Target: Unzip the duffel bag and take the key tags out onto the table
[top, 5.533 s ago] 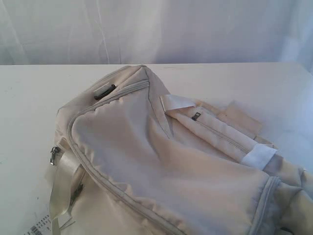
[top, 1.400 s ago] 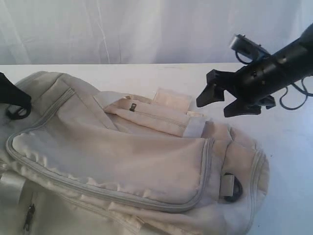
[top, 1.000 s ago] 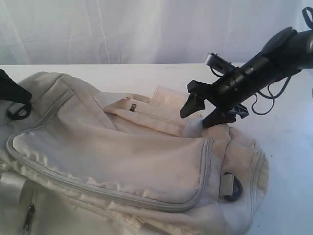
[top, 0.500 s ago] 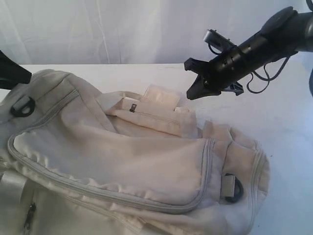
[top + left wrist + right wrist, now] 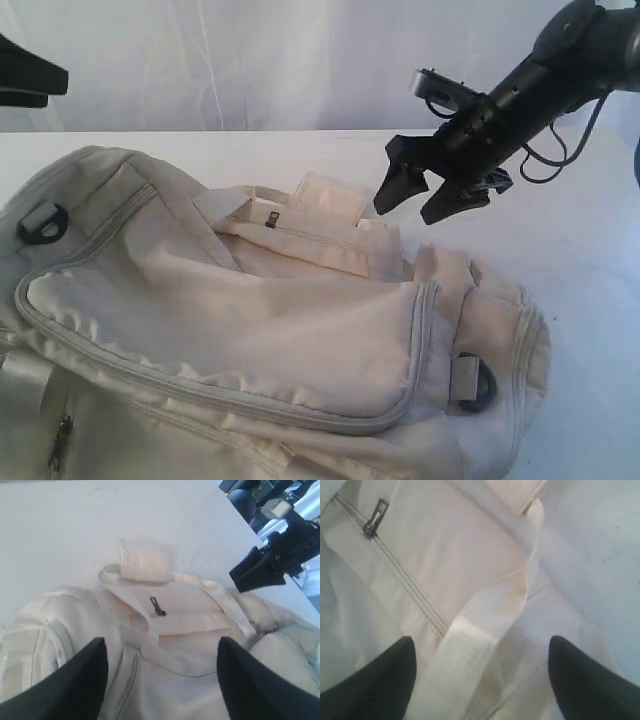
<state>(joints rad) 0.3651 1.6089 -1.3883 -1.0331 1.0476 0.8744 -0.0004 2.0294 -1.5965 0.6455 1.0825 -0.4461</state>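
Place: you're looking at a robot lab or test cell | Shown by: wide plain white tabletop [image 5: 590, 300]; white draped fabric backdrop [image 5: 250, 60] closing off the rear; black jointed robot arm [image 5: 570, 50] overhead | Past the tabletop edge: dark blurred equipment [image 5: 242, 500]

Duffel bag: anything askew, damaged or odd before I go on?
Nothing torn or spilled. The duffel bag lies slumped, and a webbing strap is draped over one end of the closed pocket zipper, away from its pull.
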